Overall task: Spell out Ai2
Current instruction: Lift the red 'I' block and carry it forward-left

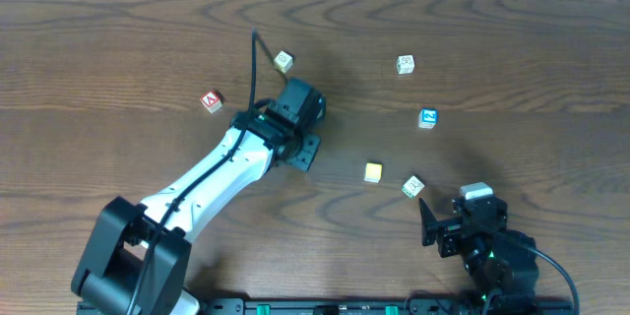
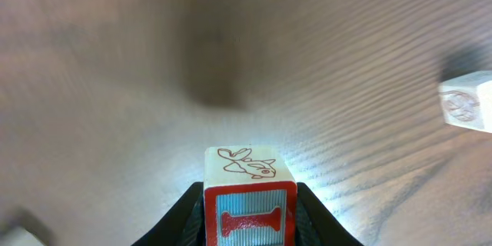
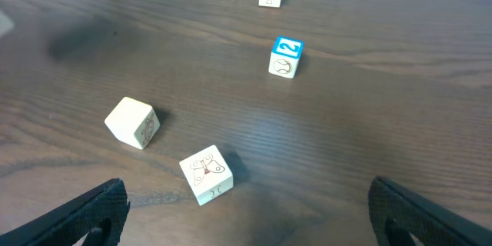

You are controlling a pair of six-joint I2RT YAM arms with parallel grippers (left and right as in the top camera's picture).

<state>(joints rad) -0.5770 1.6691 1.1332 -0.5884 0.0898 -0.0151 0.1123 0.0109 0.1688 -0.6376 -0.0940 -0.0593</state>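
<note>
So, progress check: basically the opening move, nothing is spelled yet. The left fingers (image 2: pixel 188 215) are clamped on the I cube (image 2: pixel 250 217). The left wrist view shows the red I facing the camera, a little fish drawing on top, and a dark finger pressed against each side. Going by the shadow sitting well ahead of it on the wood, I'd say the cube is up off the table (image 1: pixel 512 20), but I can't be sure of that. From overhead the cube is hidden under the arm's head, roughly mid-table.

The other two letters aren't anywhere near each other. The A cube (image 1: pixel 211 101) sits alone over to the left of that arm, and the 2 cube (image 1: pixel 427 118) is well apart on the right side, blue face up. So there's no row, no pair, no two letters even side by side.

The right fingers (image 3: pixel 92 207) are spread wide with nothing between them, hanging near the front edge. The green-marked cube (image 3: pixel 206 173) is just ahead of them and the yellow cube (image 1: pixel 372 172) is a bit further. Neither belongs in the word. Two more pale cubes (image 1: pixel 283 59) sit toward the back, and I can't read their faces well enough to say what's on them.

My read is one of three picked up and zero of three placed. The I needs a spot, then A has to go on one side and 2 on the other, all lined up and readable. The right arm looks best placed for the 2.
</note>
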